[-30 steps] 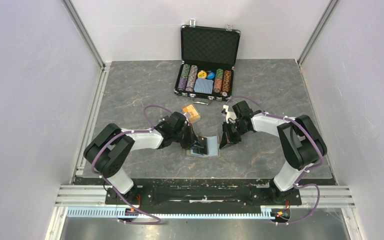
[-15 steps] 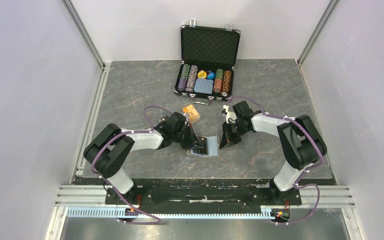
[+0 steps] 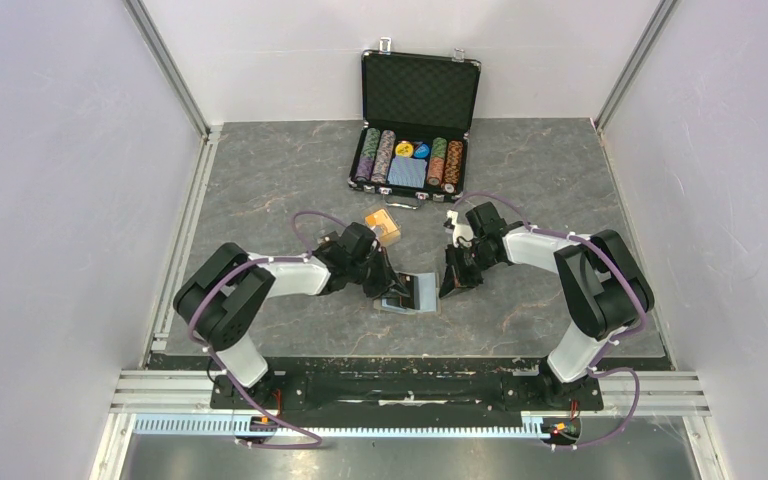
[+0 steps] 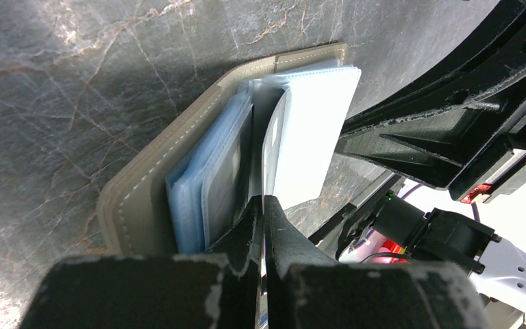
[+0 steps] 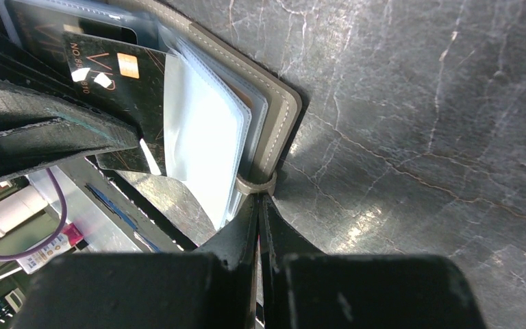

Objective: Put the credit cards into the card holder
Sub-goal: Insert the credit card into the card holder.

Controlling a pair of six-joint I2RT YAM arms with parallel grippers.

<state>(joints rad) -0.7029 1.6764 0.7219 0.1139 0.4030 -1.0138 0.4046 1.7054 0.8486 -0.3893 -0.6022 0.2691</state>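
Observation:
The khaki card holder (image 3: 422,293) lies open on the grey table between my two grippers, its light blue sleeves (image 4: 209,171) fanned up. My left gripper (image 4: 264,203) is shut on a glossy black credit card (image 5: 118,79), held edge-on at the sleeves, its far corner behind a clear sleeve (image 5: 202,130). My right gripper (image 5: 259,197) is shut on the snap tab at the edge of the holder's khaki cover (image 5: 284,110). From above, the left gripper (image 3: 391,289) sits at the holder's left side and the right gripper (image 3: 449,287) at its right. An orange box (image 3: 383,226) lies behind the left gripper.
An open black poker chip case (image 3: 415,130) with chip rows and a blue deck stands at the back of the table. White walls with metal rails close in both sides. Both arms crowd the near middle.
The left arm has edged slightly to the right toward the card holder. The right arm and the holder stay where they were.

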